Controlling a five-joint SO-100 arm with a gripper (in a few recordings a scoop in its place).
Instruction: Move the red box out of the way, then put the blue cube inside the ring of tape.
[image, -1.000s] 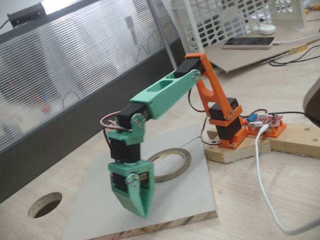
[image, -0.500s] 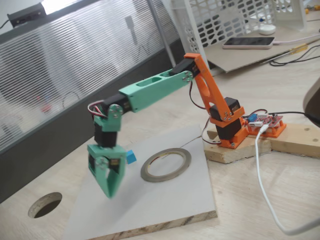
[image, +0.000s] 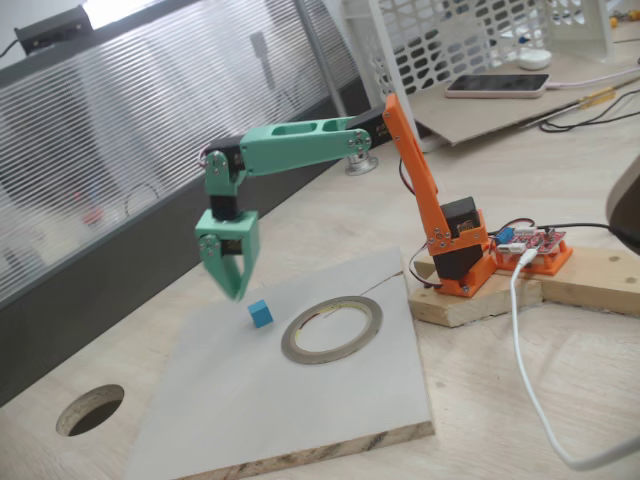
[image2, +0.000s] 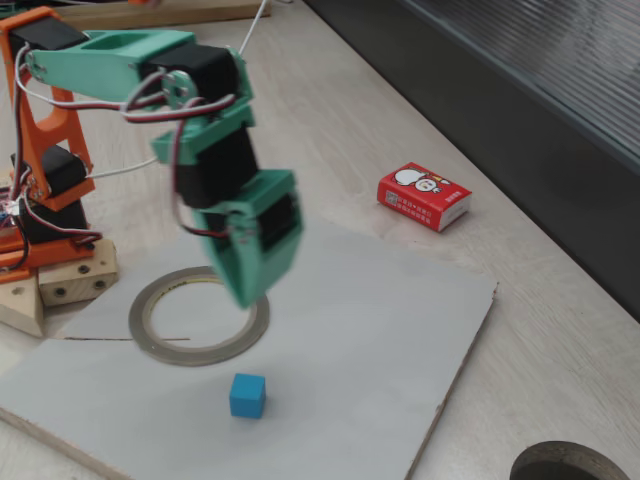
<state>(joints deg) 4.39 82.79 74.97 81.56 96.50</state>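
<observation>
The blue cube (image: 261, 314) (image2: 247, 395) sits alone on the grey board (image: 300, 420) (image2: 380, 330), just outside the ring of tape (image: 300, 350) (image2: 180, 352), which lies flat on the same board. My green gripper (image: 232, 285) (image2: 245, 295) hangs above the board, points down, and looks shut with nothing in it. In a fixed view it hovers up and left of the cube, clear of it. The red box (image2: 424, 196) lies flat on the wooden table, off the board's far edge.
The orange arm base (image: 460, 260) stands on a wood block beside the board. A round hole (image: 90, 410) (image2: 565, 465) is cut in the tabletop near the board's corner. A white cable (image: 525, 340) trails at the right, and a phone (image: 497, 85) lies at the back.
The gripper has swung from low over the board's front to the left and then moved toward the back. The blue cube, hidden behind it at first, now stands uncovered.
</observation>
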